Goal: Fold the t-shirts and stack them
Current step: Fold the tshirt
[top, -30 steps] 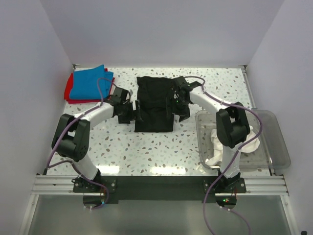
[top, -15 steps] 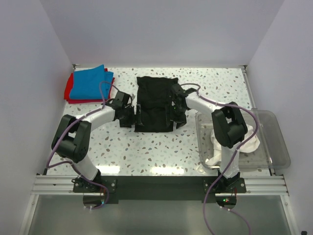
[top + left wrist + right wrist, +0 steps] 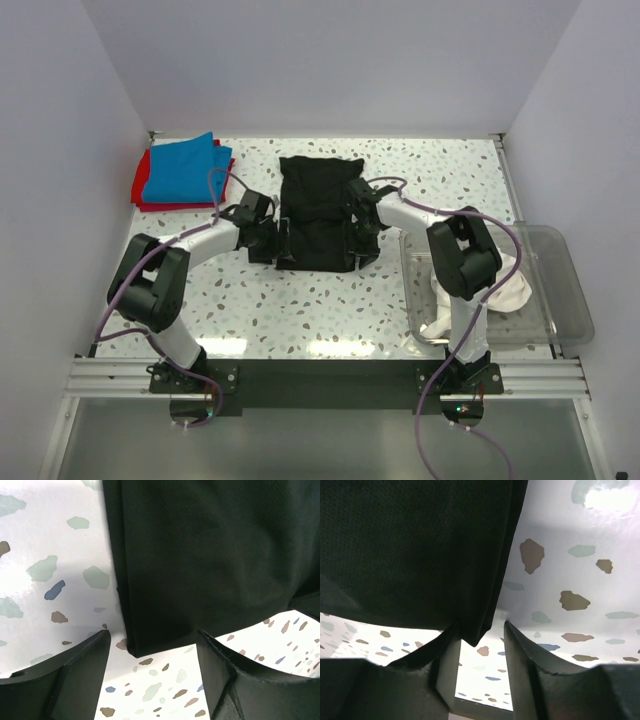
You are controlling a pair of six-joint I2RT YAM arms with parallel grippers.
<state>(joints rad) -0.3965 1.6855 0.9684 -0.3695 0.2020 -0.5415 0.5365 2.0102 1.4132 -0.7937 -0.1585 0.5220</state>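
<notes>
At centre of the tabletop (image 3: 300, 300), the folded black t-shirt (image 3: 318, 212) lies flat. Its near corners sit between the left end effector (image 3: 152, 645) and right end effector (image 3: 480, 635), jaws apart, apparently not yet pinching. Likely soft, limp cloth: take both hem corners together.

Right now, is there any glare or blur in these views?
Top external: sharp, evenly lit, bright strips along the table edges. Left wrist: glare washes the left; black t-shirt weave crisp. Right wrist: glare top right, near fingers soft.
</notes>
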